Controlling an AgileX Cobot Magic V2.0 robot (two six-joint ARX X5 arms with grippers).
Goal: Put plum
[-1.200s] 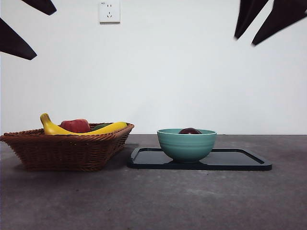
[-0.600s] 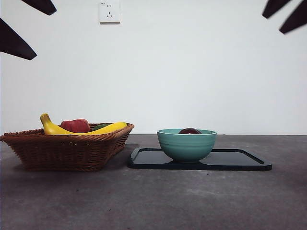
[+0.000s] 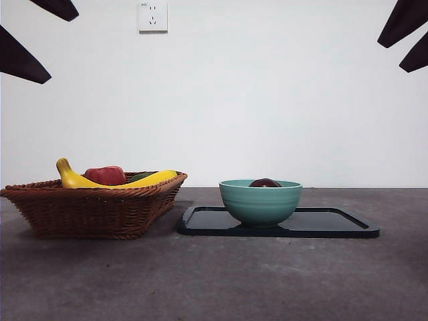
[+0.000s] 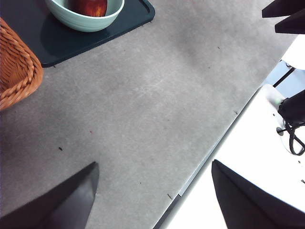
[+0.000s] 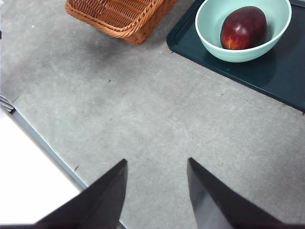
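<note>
The dark maroon plum [image 5: 243,27] lies inside the teal bowl [image 5: 217,43], which stands on the black tray [image 5: 281,76]. In the front view only the plum's top [image 3: 265,182] shows above the bowl's rim [image 3: 261,200]. The left wrist view shows the plum [image 4: 88,6] in the bowl [image 4: 81,21] too. My right gripper [image 5: 156,164] hangs open and empty high above the table, far from the bowl; its tips show at the front view's top right [image 3: 404,37]. Open and empty as well, my left gripper [image 4: 155,167] is raised near the table's edge.
A wicker basket [image 3: 93,204] at the left holds a banana [image 3: 100,180], a red apple-like fruit [image 3: 105,175] and something green. The tray [image 3: 334,224] sits right of it. A wall socket [image 3: 152,15] is on the wall behind. The table's edge [image 4: 205,157] runs near my left gripper.
The right gripper's dark tips have drawn back up and to the right, toward the top right corner. The left arm, plum, bowl and basket have not moved.
</note>
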